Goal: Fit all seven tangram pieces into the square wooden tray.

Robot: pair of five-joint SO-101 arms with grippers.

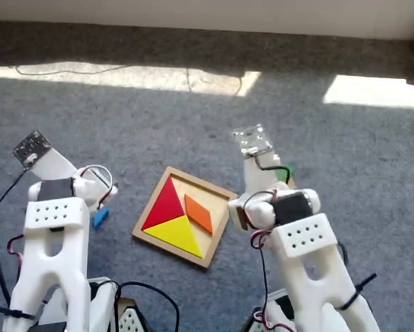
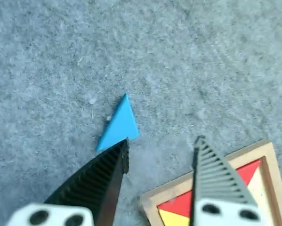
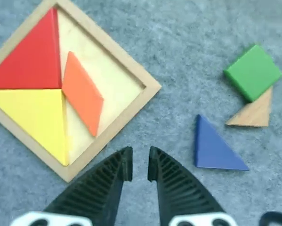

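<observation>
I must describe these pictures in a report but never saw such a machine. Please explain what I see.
Two small robot arms stand on grey carpet. One picture looks down from above; the other two come from wrist cameras. The wooden tray holds a red triangle, a yellow triangle and an orange parallelogram. Outside lie a light blue triangle by the open left gripper, and a green square, dark blue triangle and tan triangle near the slightly open right gripper. Nothing is held.

tray [image 3: 126, 62]: smooth pale wood | worktop [image 2: 202, 56]: rough grey felt-like cloth | right gripper [image 3: 140, 162]: black ribbed matt plastic | orange piece [image 3: 82, 99]: matt
</observation>
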